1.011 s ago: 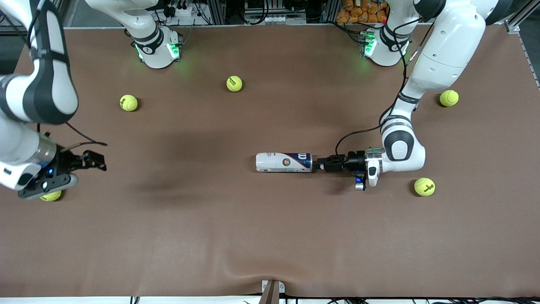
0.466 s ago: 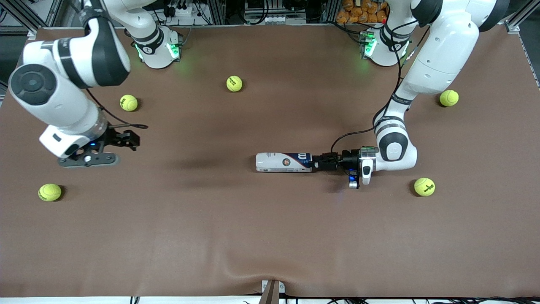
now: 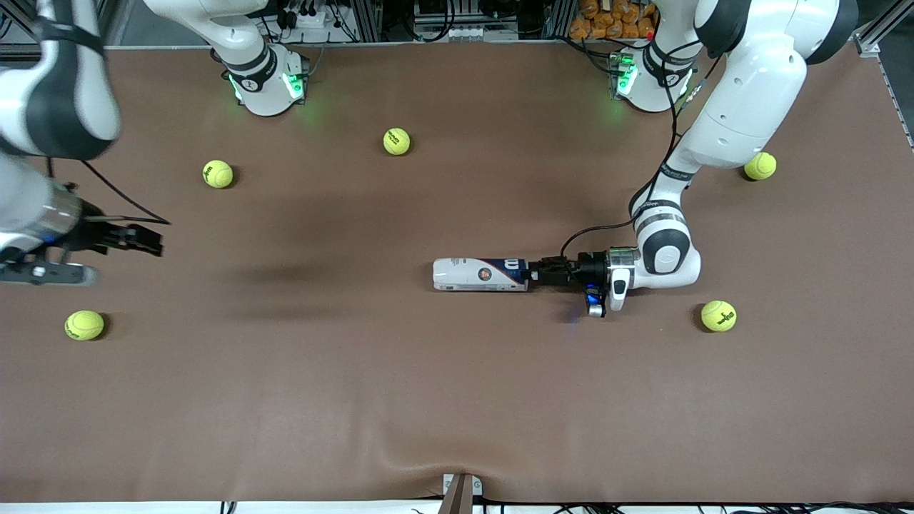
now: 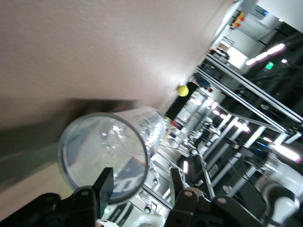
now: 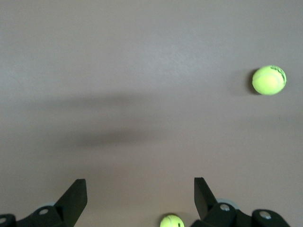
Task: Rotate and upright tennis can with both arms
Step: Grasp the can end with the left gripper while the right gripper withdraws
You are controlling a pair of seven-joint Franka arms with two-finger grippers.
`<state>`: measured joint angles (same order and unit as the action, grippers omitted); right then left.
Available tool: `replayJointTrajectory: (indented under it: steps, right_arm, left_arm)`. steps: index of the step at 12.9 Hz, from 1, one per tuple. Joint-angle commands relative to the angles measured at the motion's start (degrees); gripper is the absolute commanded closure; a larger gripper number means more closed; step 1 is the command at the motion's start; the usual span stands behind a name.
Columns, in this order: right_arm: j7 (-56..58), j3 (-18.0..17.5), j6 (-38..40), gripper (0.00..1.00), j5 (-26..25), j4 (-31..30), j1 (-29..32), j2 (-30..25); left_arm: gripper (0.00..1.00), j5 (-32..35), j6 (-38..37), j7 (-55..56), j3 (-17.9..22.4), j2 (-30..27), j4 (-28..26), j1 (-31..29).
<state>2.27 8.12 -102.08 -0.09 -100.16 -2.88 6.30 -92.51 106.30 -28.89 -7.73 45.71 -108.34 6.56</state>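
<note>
Near the middle of the brown table the tennis can is lying flat on its side, long axis running along the table's length. The dark blue band end points toward the left arm's end of the table, the plain white end toward the right arm's end.

The left gripper is down low at table level, right at the blue end of the can, lined up with its long axis. In the left wrist view the can's round clear end fills the space ahead of the two black fingers, which are spread apart with the left-hand one overlapping the end face and the other beyond its right edge. Can't tell if the tips are actually touching the can yet, but they aren't clamped on it.

The right gripper hangs in the air over bare table at the right arm's end, well apart from the can. The right wrist view shows its fingers spread wide with nothing between them, just table and a couple of balls below.

Five yellow-green tennis balls are scattered around: one nearer the camera than the spot under the right gripper, one and one up toward the bases, one near the left arm's wrist, and one partly tucked under the left arm.
</note>
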Motion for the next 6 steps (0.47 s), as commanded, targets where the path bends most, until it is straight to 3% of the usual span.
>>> replayJointTrajectory:
  steps: [1,4,6]
  right_arm:
    - [1.51,-0.82,4.33,0.00,1.41,-1.26,2.35,-5.32]
    - [2.38,-0.74,6.53,0.00,1.06,0.57,4.36,-7.18]
    - [4.40,-0.82,8.82,0.00,1.15,2.42,6.13,-7.18]
  left_arm:
    - [0.46,-1.97,-1.71,-1.87,-0.27,2.80,2.16,-0.49]
    - [0.57,-2.24,-1.80,-1.96,-0.27,2.81,2.25,-0.49]
    - [0.58,-2.32,-1.88,-1.96,-0.27,3.50,2.95,-0.49]
